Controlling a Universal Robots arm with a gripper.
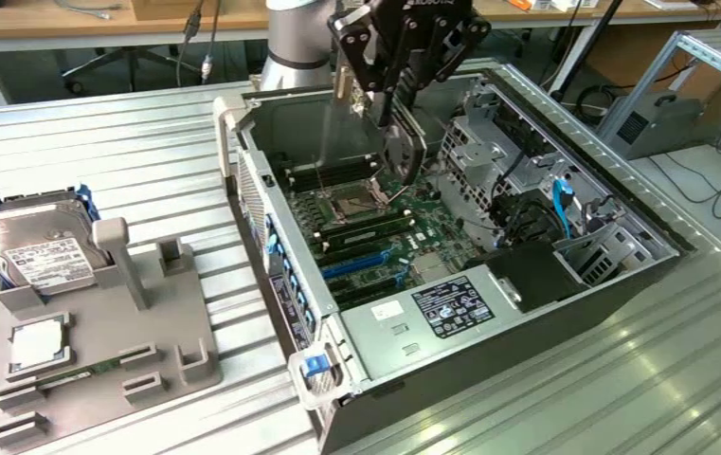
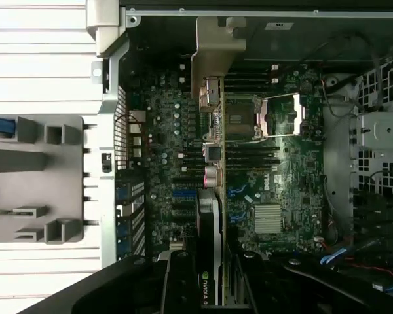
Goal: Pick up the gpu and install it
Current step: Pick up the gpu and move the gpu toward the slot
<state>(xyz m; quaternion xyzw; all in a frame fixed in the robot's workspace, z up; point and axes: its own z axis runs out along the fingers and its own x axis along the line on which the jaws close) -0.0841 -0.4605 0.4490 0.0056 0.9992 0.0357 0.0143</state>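
Nearest in the exterior view, a grey holder (image 1: 171, 322) lies on the ribbed metal table (image 1: 120, 152), toward the exterior view's left. It carries a hard drive (image 1: 42, 254) with a white label at its far end and a RAM stick (image 1: 82, 372) near its front edge. Just beside it, to the exterior view's right, the open case (image 1: 525, 322) lies on its side with the motherboard (image 1: 379, 242) facing up and the CPU socket (image 1: 357, 201) bare. Over the far part of the board, inside the case, hangs the gpu (image 1: 401, 142), held on edge with its dark cooler showing; whether its lower edge touches the board I cannot tell. The gripper (image 1: 392, 100) has its jaws narrowed onto the card from above. In the wrist view the gripper (image 2: 209, 275) clamps the gpu (image 2: 208, 229), which runs edge-on beside the CPU socket (image 2: 249, 118), its pale bracket (image 2: 216, 52) at the far end. Behind rises the arm (image 1: 297, 38), and farthest back stands a wooden desk (image 1: 82, 19).
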